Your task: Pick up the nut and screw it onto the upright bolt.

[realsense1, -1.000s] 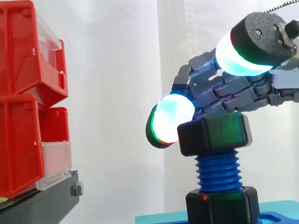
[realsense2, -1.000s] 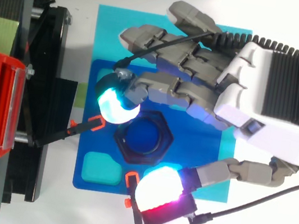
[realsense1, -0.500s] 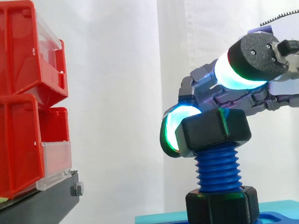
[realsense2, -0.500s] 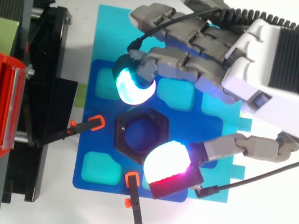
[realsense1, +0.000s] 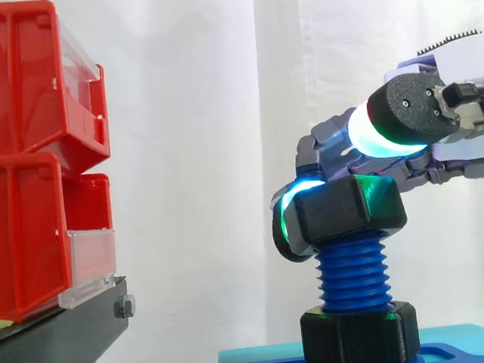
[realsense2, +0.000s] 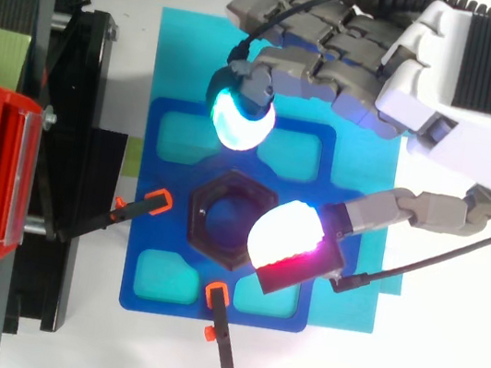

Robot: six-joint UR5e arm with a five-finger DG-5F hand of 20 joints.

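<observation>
A black hex nut sits on top of the upright blue bolt. My hand reaches in from the right with its fingers loosely bent, holding nothing. One cyan-glowing fingertip is at the nut's height on its far side, and a strip of blue base shows between them. In the side view that fingertip is partly hidden behind the nut. The thumb's pad hovers over the nut's near right edge, higher than the nut's top.
A second black nut sits at the bolt's foot on a blue base plate, which lies on a cyan mat. Black clamps with orange tips touch the plate. Red bins on a black stand stand to the left.
The nut has turned on the bolt. My hand has drawn back toward the far side. The fingertip has left the nut, and the thumb's pad has swung in over the nut's edge.
</observation>
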